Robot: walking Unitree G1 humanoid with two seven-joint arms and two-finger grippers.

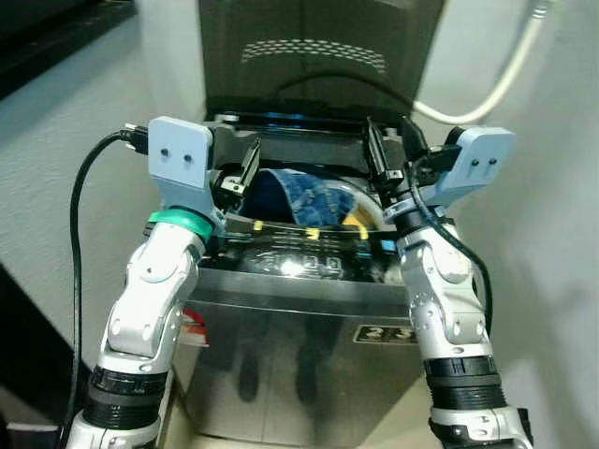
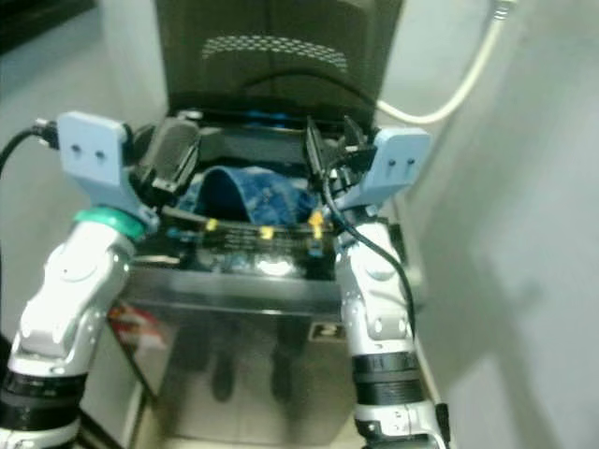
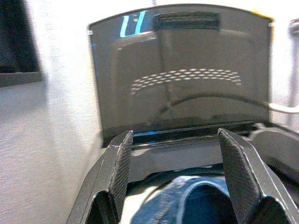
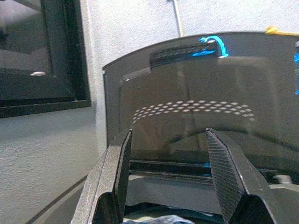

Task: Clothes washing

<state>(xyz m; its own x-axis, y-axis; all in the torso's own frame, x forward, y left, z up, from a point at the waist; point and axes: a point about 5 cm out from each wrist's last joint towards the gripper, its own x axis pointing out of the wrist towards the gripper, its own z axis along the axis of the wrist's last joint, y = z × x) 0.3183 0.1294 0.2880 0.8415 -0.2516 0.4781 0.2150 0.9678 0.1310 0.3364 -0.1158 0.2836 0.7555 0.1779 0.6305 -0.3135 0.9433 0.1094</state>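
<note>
The crumpled blue denim garment [image 1: 304,198] sits in the mouth of the top-loading washing machine [image 1: 290,327], heaped up in the drum opening and rising about level with the rim instead of lying down inside. I have both arms raised over that opening. My left gripper [image 3: 175,179] hovers at the left side of the tub, its two black fingers spread wide with nothing between them, the denim just below and ahead of the tips. My right gripper [image 4: 168,175] is at the right side, likewise spread and empty, pointing more toward the raised dark tinted lid [image 1: 318,56] than at the cloth.

I judge the load is nearly in and the step is to press the garment down. To do that well I would tip both wrists downward, bring the fingers onto the top of the heap from either side, and push evenly so no fold hangs over the rim where the lid would catch it.

The machine has a shiny stainless front panel that mirrors the floor, and a control strip with yellow markings along its near edge. It stands in a tight alcove of pale textured walls, with a white hose [image 1: 496,84] curving up at the right and a dark-framed window [image 4: 42,56] to the left.
</note>
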